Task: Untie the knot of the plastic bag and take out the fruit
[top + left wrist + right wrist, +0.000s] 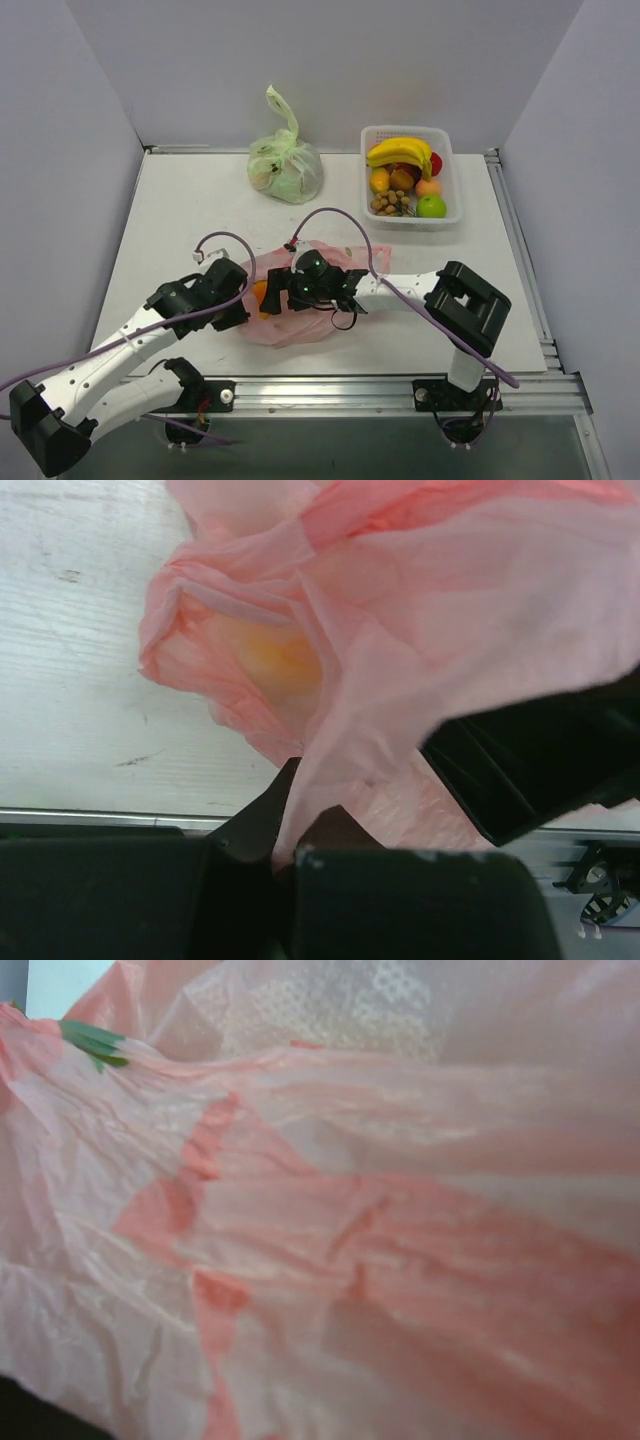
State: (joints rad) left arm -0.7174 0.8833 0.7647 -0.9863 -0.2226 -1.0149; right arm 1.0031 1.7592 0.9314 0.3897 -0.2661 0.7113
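— Knot?
— Lost among folds of pink bag (400, 1260).
— Fruit (275, 660) inside?
— Just an orange blur behind plastic, kind unclear.
— Right gripper (290, 288)?
— Fingers visible over bag in top view; open.

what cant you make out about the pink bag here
- knot: top view, the right hand and left hand cover the plastic bag.
- fruit: left wrist view, only an orange blur through plastic.
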